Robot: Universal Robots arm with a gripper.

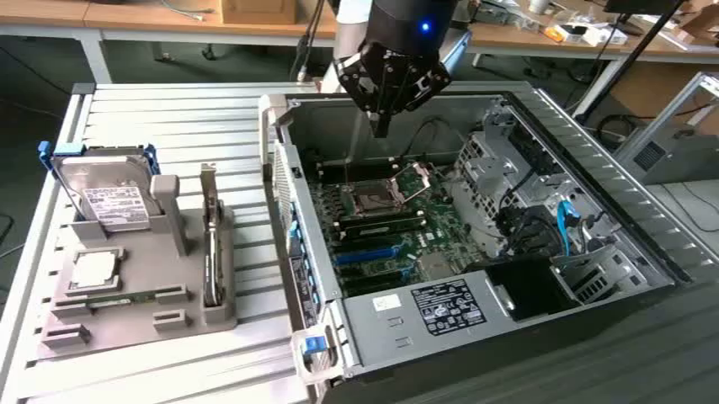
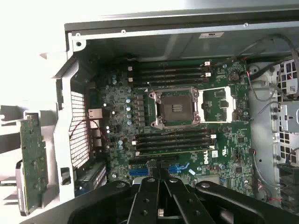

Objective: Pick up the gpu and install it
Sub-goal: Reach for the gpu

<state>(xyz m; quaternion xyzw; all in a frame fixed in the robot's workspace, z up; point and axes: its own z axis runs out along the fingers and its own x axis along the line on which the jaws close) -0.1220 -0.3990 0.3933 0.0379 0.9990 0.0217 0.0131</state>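
On the exterior view's left sits a gray tray [image 1: 168, 320] with parts on it. A silver hard drive [image 1: 110, 202] with a white label stands at its far end. Just beside that, toward the exterior view's right, a thin card stands on its edge in a slot of the tray. That looks like the gpu [image 1: 209, 244], but it is seen from the edge, so its fan cannot be made out. Nothing is touching it.

Next comes the big open computer case [image 1: 584, 151]. Inside is the green board [image 1: 388, 244], with an empty square socket [image 1: 371, 200] in the middle and blue slots [image 1: 365, 252] near it.

The gripper [image 1: 382, 126] hangs above the case, over the board, well apart from the gpu. Its two fingers [image 2: 145, 198] are pressed together and hold nothing.

So the picking-up step has not begun, I think, and no part of the job is done yet. To take the card, the fingers would have to spread wide enough to fit around its thin top edge. The gripper would also have to be over the tray, not over the case. The card should come straight up out of its slot so it does not catch.
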